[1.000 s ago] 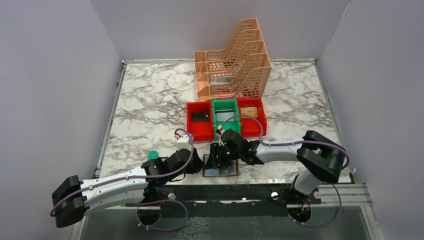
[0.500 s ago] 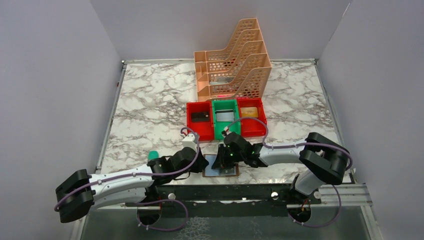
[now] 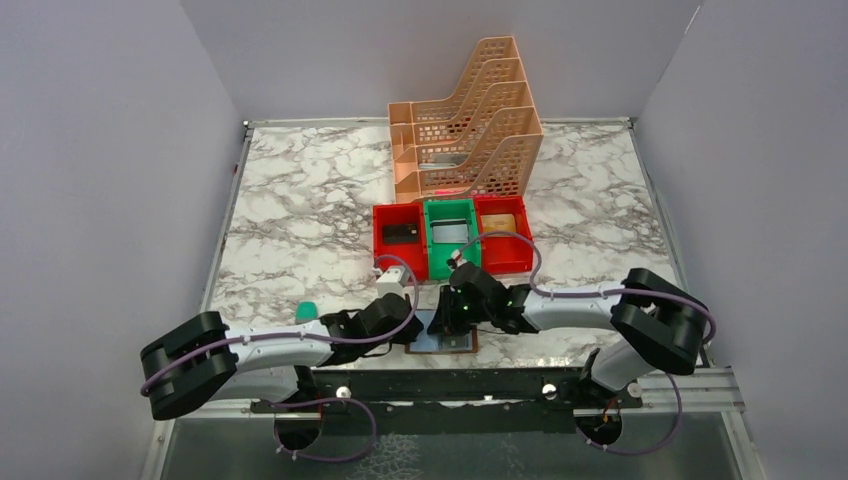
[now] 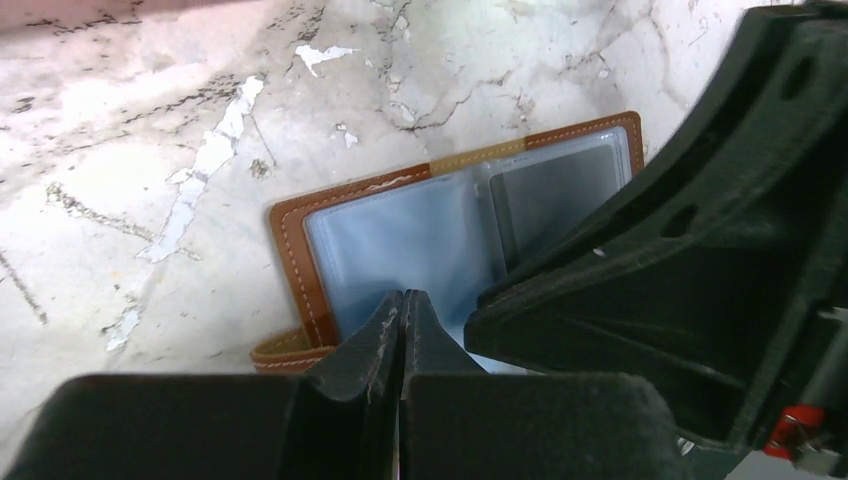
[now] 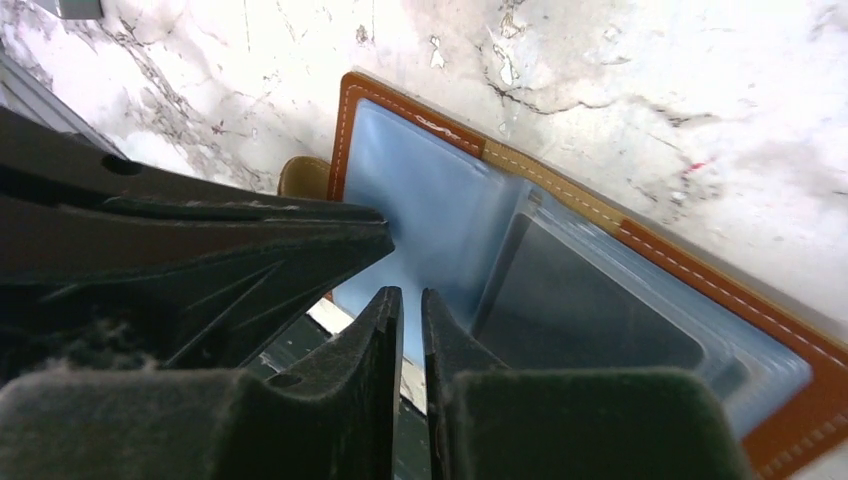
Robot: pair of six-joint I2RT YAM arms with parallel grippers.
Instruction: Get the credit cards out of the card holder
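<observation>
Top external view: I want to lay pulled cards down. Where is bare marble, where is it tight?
Bare marble lies left of the left red bin and right of the right red bin. Tight at the near edge, where the left gripper and right gripper crowd the card holder.

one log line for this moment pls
card holder: open flat | left pincer: shut, over it | right pincer: nearly shut, over it | credit card: inside holder, not out

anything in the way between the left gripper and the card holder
Nothing visible. The left gripper has its jaws directly over the pale pocket of the open card holder. The right gripper crowds in beside it over the same holder, not beneath it.
</observation>
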